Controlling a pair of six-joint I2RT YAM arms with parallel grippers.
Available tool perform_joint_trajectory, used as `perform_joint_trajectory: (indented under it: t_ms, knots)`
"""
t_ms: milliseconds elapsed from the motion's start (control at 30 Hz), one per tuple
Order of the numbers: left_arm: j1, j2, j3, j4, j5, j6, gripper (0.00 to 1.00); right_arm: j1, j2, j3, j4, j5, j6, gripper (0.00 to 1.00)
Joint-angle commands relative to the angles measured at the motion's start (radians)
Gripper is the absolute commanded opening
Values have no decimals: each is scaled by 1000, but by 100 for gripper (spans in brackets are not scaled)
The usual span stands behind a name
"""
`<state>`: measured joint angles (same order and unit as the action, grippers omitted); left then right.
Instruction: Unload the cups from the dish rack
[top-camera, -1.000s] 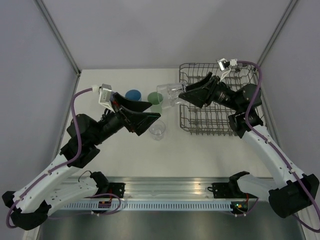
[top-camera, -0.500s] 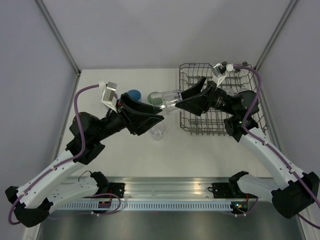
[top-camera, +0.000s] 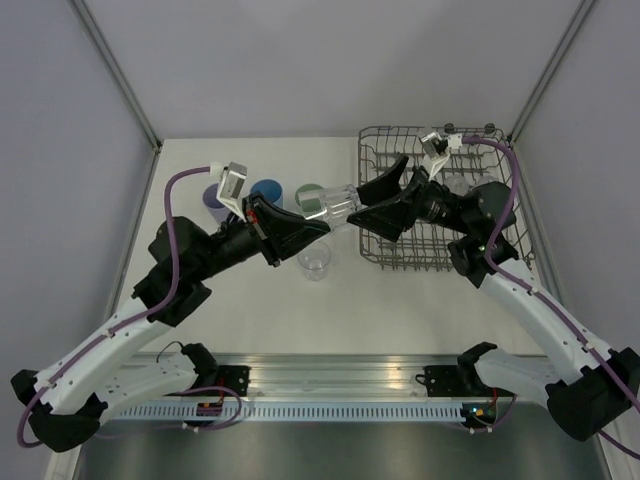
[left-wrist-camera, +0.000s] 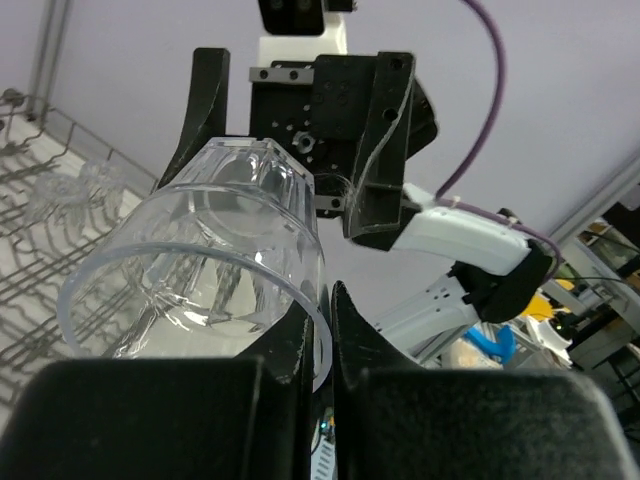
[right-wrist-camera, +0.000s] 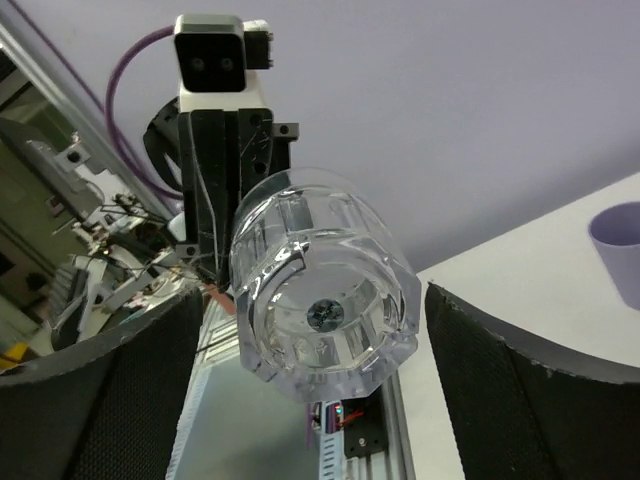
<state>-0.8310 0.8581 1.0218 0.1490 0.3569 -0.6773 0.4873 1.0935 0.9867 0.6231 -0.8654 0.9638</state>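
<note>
mid-air at the centre of the top view, between the two arms, a clear glass (top-camera: 330, 203) lies on its side, above the white table (top-camera: 240, 310) and just left of the dish rack (top-camera: 400, 256). the left gripper (top-camera: 318, 226) comes in from the lower left and has the glass by its rim: in the left wrist view both black fingers (left-wrist-camera: 295, 335) are pinched together at the bottom centre with the clear wall between them (one inside the mouth, one outside). the right gripper (top-camera: 357, 200) reaches in from the rack side, jaws apart. in its own wrist view the faceted base of the glass faces the camera in the middle of the frame, and the two dark pads (right-wrist-camera: 100, 400) stand off at the lower left and lower right with open space on each side, so they are not touching it.

on the table, toward the upper left of the top view, a lavender tumbler (top-camera: 212, 197), a blue tumbler (top-camera: 266, 190) and a green tumbler (top-camera: 308, 189) stand in a row, the green one partly behind the held glass. a second clear glass (top-camera: 314, 262) stands upright just below the left gripper's fingers. the rack sits at the upper right under the right arm. at the left edge of the left wrist view, further clear glasses (left-wrist-camera: 80, 188) rest among its tines, too blurred to count.
</note>
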Motion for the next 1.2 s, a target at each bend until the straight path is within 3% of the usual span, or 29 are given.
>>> perform_joint_trajectory:
  t_ms: [0,33,100,200,400,500,667,900,1167]
  knots:
    - [0,-30,60,-127,-88,119,2,4,-44,79,-334,121,-242,98]
    - [0,-37,61,-149,-139,136,2,4,-56,101,-423,172,-370,98]
    - [0,-53,72,-282,-235,191,2,4,-76,148,-619,258,-465,98]
    - [0,-74,87,-445,-382,251,2,2,-95,174,-785,394,-594,98]
    - [0,47,211,-863,-707,291,2,2,-124,170,-891,488,-675,98]
    - [6,145,245,-980,-774,289,2,4,-126,165,-908,503,-689,98]
    - [72,223,215,-1014,-711,269,2,4,-139,164,-934,565,-694,98]
    - [252,370,140,-1019,-486,294,2,4,-170,167,-999,621,-734,98]
    - [331,539,147,-1006,-361,357,2,2,-187,150,-1016,637,-757,98]
